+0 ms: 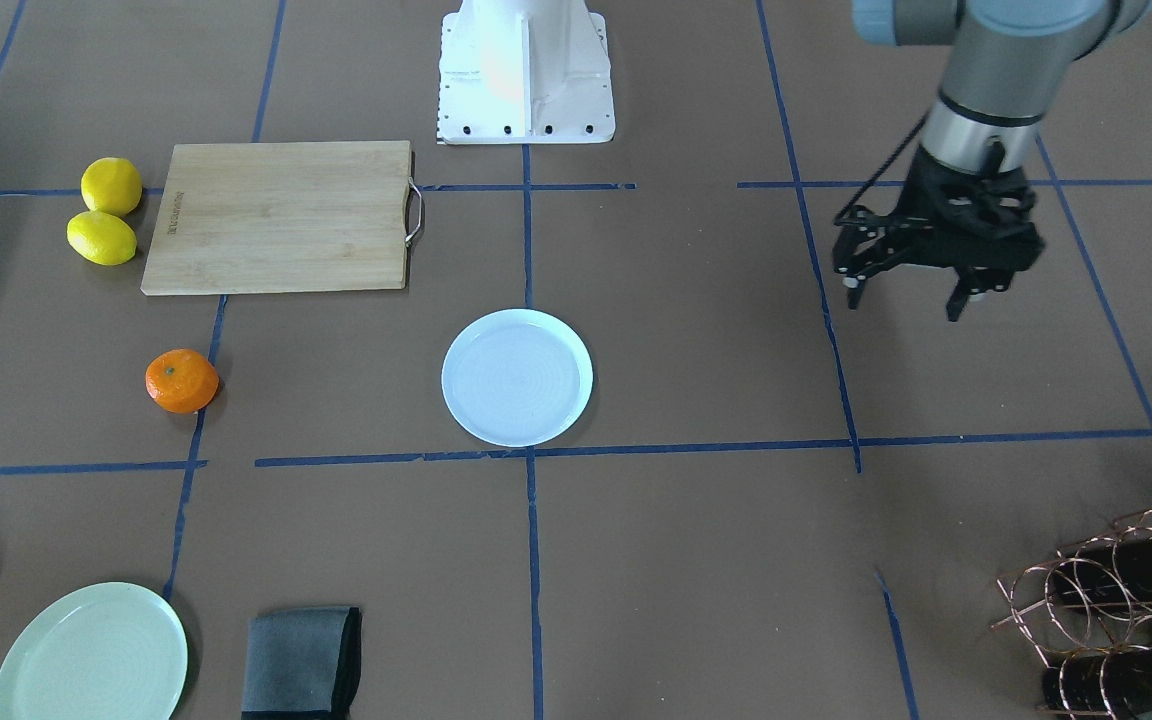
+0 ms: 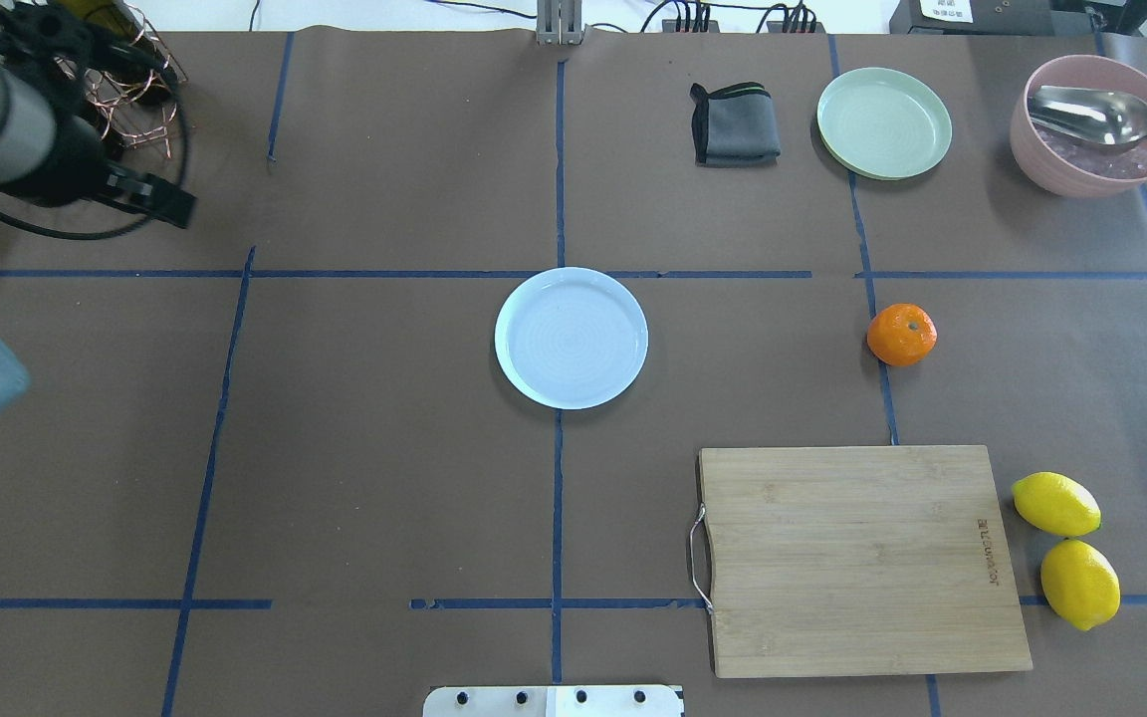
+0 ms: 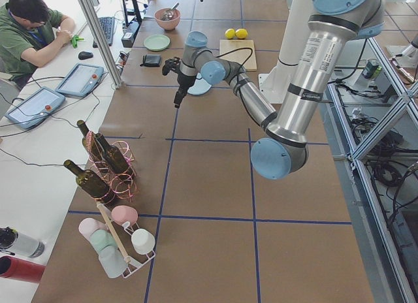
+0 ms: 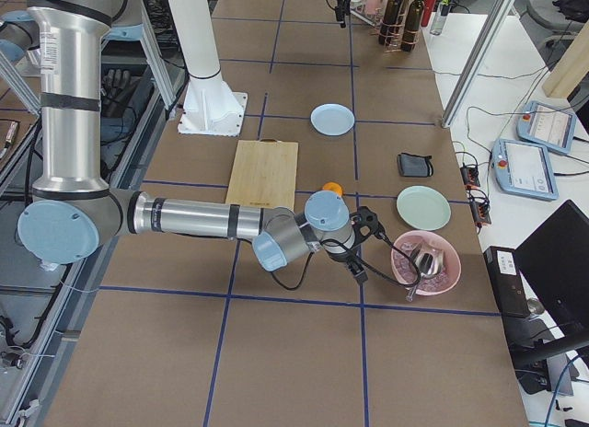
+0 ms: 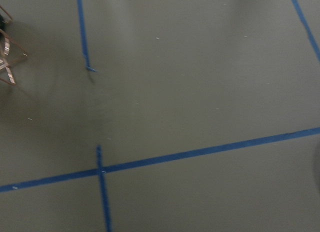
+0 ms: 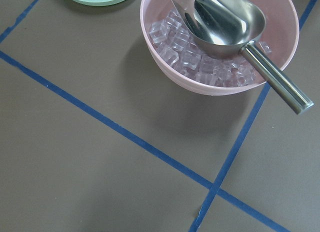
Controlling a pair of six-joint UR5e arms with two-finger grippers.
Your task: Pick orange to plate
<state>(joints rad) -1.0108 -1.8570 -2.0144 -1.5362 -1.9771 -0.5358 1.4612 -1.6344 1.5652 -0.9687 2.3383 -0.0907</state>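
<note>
The orange (image 1: 181,381) lies alone on the brown table, in front of the cutting board's corner and well off to one side of the white plate (image 1: 517,378), which holds nothing. From overhead the orange (image 2: 901,335) is to the right of the plate (image 2: 571,338). My left gripper (image 1: 904,298) hangs open above the table, far on the plate's other side, holding nothing. My right gripper (image 4: 354,261) shows only in the exterior right view, hovering near the pink bowl beyond the orange (image 4: 332,189); it is open.
A wooden cutting board (image 2: 862,558) with two lemons (image 2: 1055,503) beside it lies near the robot's base. A pale green plate (image 2: 884,121), folded dark cloth (image 2: 735,124) and pink bowl (image 2: 1096,124) of ice with a metal scoop line the far edge. A copper bottle rack (image 1: 1116,600) stands far left.
</note>
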